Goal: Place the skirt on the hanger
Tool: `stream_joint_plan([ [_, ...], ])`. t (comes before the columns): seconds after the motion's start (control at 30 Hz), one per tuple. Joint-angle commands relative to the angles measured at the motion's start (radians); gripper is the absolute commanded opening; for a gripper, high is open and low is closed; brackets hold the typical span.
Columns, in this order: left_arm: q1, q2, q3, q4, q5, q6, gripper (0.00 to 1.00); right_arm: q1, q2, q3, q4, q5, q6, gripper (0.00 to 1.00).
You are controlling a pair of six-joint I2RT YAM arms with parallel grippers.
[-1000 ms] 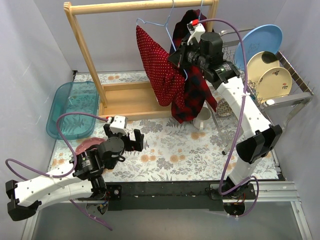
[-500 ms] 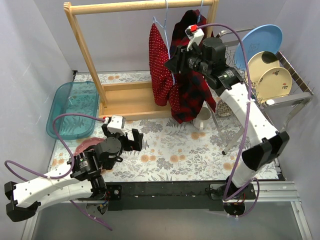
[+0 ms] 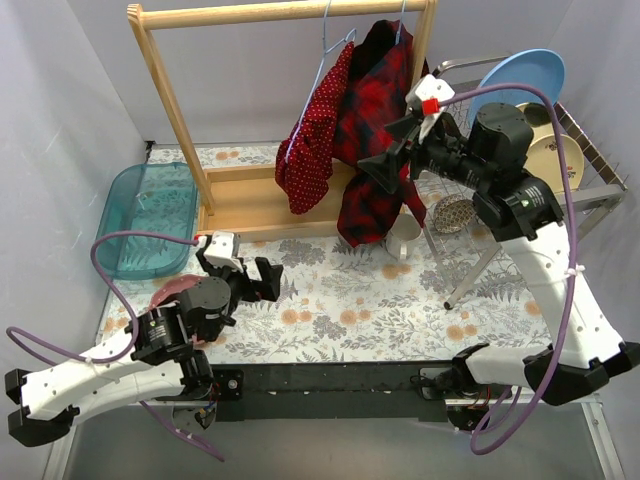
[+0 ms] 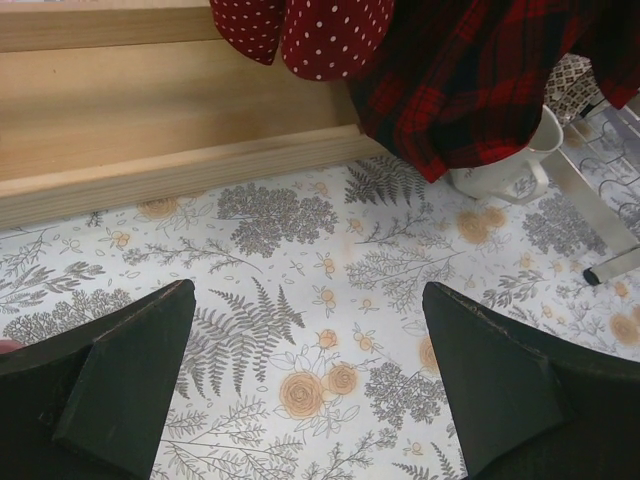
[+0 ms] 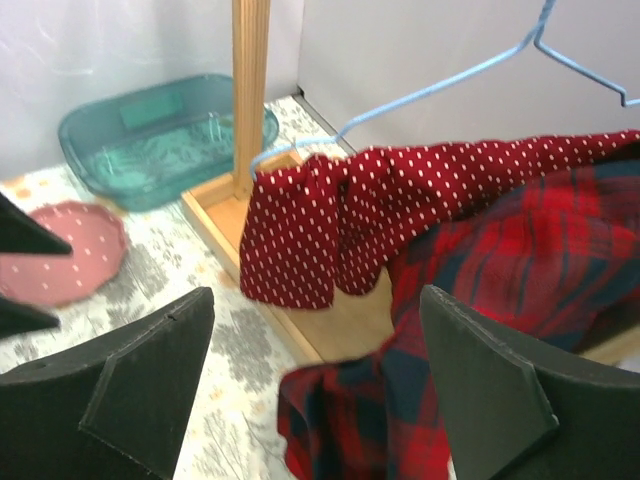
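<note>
Red dotted skirt (image 3: 310, 150) draped over the blue hanger (image 3: 322, 60), upper centre.
It hangs just left of a plaid garment (image 3: 375, 120). The right gripper (image 3: 388, 148), fingers spread and empty, sits near its right; the left gripper (image 3: 248, 281), also spread, lies lower left.

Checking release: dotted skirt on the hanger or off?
On. Skirt drapes over the blue hanger, tilted on the rail; right tool open, clear of it.

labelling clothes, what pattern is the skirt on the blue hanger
The skirt is red with white polka dots; clearest from the right wrist.
</note>
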Motion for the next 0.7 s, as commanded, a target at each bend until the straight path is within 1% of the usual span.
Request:
stream_joint_plan([
  [0.0,0.005,-0.042,0.043,0.018,-0.008,0.004,0.98,-0.034,-0.063,-0.028,-0.087,-0.035,-0.149,0.91],
  [0.13,0.005,-0.033,0.073,0.025,-0.030,0.028,0.98,-0.080,-0.121,-0.054,-0.136,-0.046,-0.195,0.93],
  [0.33,0.005,0.063,0.164,0.070,-0.031,0.123,0.98,-0.138,-0.225,-0.110,-0.179,-0.022,-0.231,0.95],
  [0.47,0.017,0.140,0.222,0.144,-0.028,0.199,0.98,-0.172,-0.267,-0.134,-0.183,0.017,-0.231,0.96],
  [0.57,0.061,0.203,0.274,0.169,0.004,0.214,0.98,-0.198,-0.297,-0.143,-0.173,0.087,-0.212,0.96],
  [0.63,0.112,0.235,0.302,0.181,0.051,0.210,0.98,-0.213,-0.322,-0.160,-0.161,0.156,-0.197,0.96],
  [0.67,0.130,0.244,0.309,0.198,0.068,0.208,0.98,-0.218,-0.330,-0.166,-0.154,0.185,-0.186,0.99],
])
